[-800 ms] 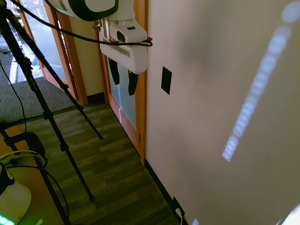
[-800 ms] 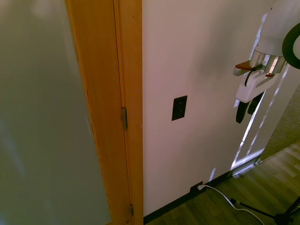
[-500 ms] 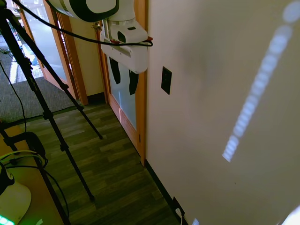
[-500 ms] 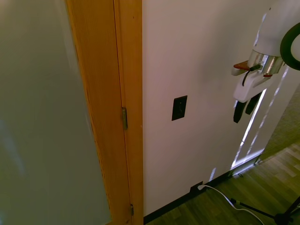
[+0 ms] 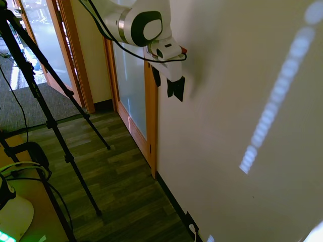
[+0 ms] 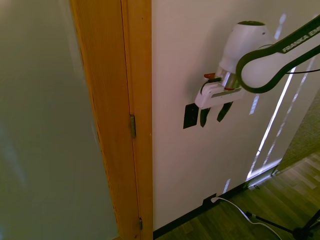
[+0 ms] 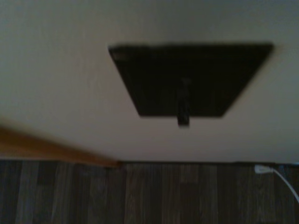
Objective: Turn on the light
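Dark, near-black switch plate [image 6: 191, 115] is mounted upright on pale wall [image 6: 200, 50], just beside wooden door frame [image 6: 137, 100]. Wrist view shows plate [image 7: 189, 79] close up w/ small toggle [image 7: 183, 108] at centre, blurred. Gripper [image 6: 214, 114] hangs right at plate, fingers apart, pointing down; in second ext. view nearest finger [image 6: 204, 116] sits just beside plate's edge; contact can't be confirmed. In first ext. view gripper [image 5: 169, 83] overlaps plate, hiding upper part of it. White cord [image 6: 235, 206] runs from dark outlet [image 6: 208, 201] at baseboard over wood floor [image 5: 116, 186].
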Available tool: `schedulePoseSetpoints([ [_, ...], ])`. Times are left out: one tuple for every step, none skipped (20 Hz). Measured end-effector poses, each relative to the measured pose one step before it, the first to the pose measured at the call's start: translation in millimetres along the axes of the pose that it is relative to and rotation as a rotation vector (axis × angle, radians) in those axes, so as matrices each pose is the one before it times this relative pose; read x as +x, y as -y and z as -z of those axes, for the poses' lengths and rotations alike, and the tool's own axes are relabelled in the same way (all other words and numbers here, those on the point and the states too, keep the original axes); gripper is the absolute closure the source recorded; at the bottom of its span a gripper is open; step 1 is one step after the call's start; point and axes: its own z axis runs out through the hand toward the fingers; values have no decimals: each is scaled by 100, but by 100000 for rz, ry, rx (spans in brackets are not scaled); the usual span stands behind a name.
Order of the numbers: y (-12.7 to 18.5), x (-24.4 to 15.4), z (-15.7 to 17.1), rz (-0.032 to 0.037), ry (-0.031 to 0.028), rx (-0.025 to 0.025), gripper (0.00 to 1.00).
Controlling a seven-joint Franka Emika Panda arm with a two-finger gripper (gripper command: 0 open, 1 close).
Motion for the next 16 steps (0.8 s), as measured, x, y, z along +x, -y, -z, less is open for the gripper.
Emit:
schedulePoseSetpoints([
  [816, 98, -655, -769, -2548, 1276, 0],
  [463, -145, -485, -390, -1031, 584, 0],
  [226, -236, -342, 367, -121, 140, 100],
  [181, -137, -118, 128, -708, 1173, 100],
  [121, 15, 50, -147, -1296, 1518, 100],
  [41, 189, 108, -334, -2043, 1470, 100],
  [-68, 325, 67, -468, -2268, 1263, 100],
  [-97, 169, 7, -313, -1483, 753, 100],
  [-121, 68, -42, -302, -725, 372, 100],
  [-75, -14, -35, -37, -626, 166, 100],
  [-11, -151, -22, -45, -416, -28, 100],
  [77, -189, 21, -6, -325, 278, 100],
  [107, -137, 44, -20, -171, 514, 100],
  [66, -90, 11, -365, -142, 340, 100],
  [59, -73, 0, -58, -31, 391, 100],
  [50, -55, 1, -2, -81, 281, 100],
])
